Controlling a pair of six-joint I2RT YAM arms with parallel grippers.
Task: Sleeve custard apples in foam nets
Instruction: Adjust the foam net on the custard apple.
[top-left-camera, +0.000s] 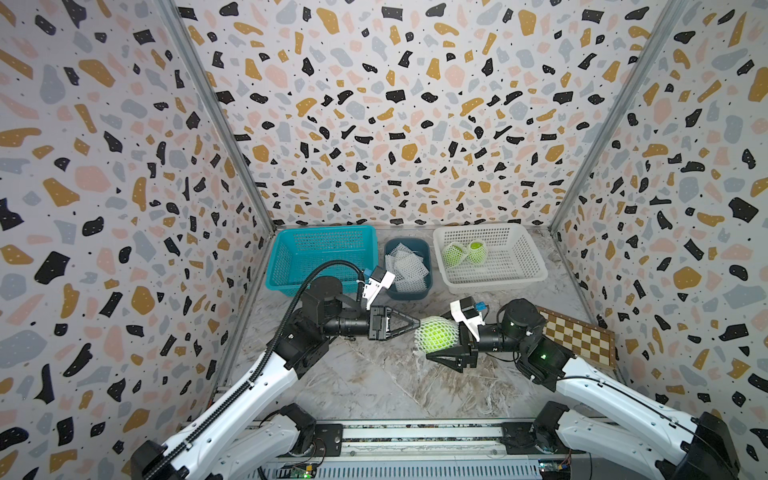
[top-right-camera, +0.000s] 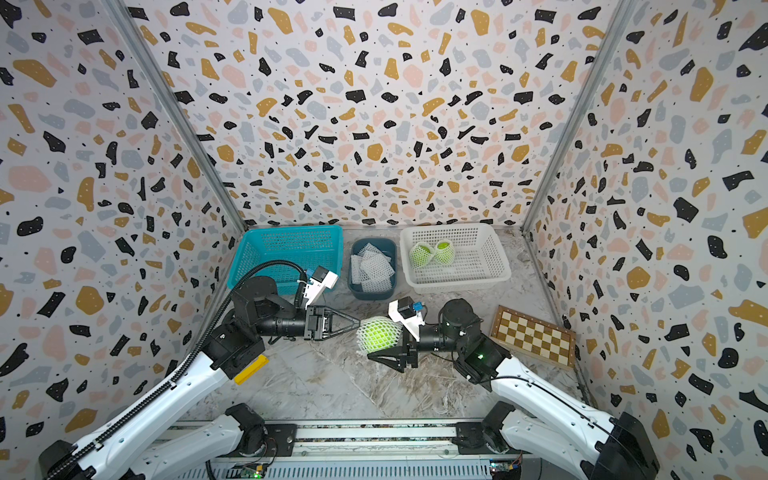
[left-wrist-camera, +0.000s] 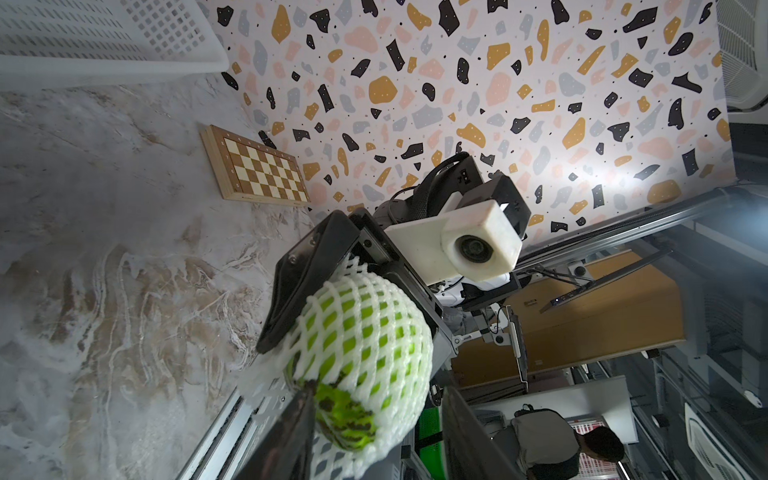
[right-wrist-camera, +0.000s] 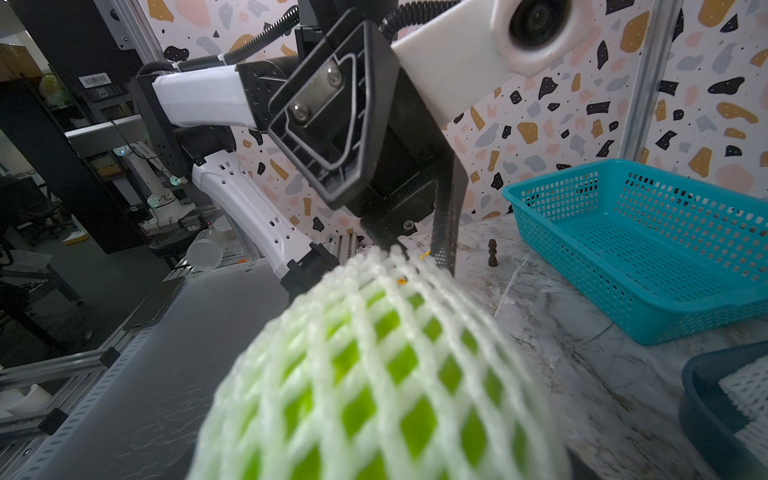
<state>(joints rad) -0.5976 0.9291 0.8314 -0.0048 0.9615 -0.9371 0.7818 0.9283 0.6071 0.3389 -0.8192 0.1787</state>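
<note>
A robot lab: patterned booth walls (top-left-camera: 395, 104) (aluminium posts (top-left-camera: 249, 183)), cluttered equipment shelves (right-wrist-camera: 95, 87) outside.

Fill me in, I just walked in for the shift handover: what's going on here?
The right gripper holds a custard apple wrapped in a foam net. The left gripper is at the net's open end, jaws apart; whether it grips is unclear. Two sleeved fruits lie in the white basket, spare nets in the dark tub.
</note>
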